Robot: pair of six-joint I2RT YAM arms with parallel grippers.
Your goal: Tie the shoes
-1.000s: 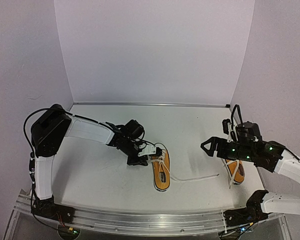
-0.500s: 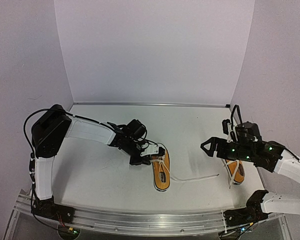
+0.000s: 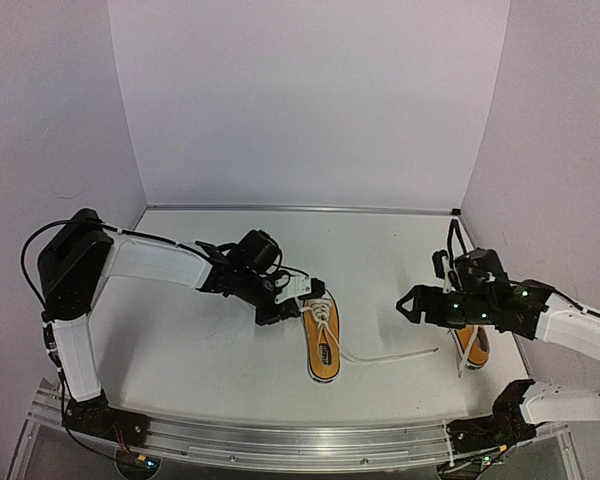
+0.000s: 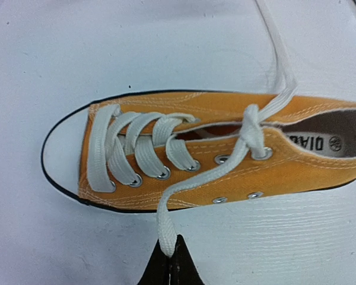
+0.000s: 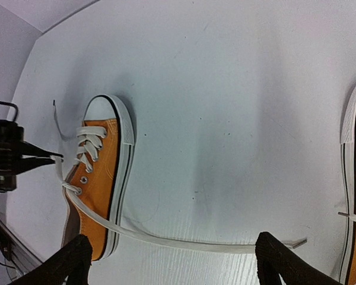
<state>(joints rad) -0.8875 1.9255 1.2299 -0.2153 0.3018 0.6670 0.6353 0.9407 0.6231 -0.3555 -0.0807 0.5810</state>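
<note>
One orange shoe (image 3: 322,340) lies mid-table with its white toe cap pointing away from the arms. My left gripper (image 3: 301,303) sits at its left side, shut on the end of one white lace (image 4: 166,234); the black fingertips (image 4: 181,264) pinch that end just off the sole. The other lace (image 3: 392,355) trails right across the table from the same shoe (image 5: 98,178). My right gripper (image 3: 408,303) hovers open above that lace (image 5: 196,242), its fingers (image 5: 282,261) wide apart with nothing between them. The second shoe (image 3: 470,342) lies under the right arm, mostly hidden.
White walls enclose the white table (image 3: 230,370) at the back and on both sides. An aluminium rail (image 3: 280,435) runs along the near edge. A black cable (image 3: 458,235) loops off the right arm.
The left gripper has closed onto the lace end beside the shoe, and its arm has shifted. The right gripper has moved slightly left.
</note>
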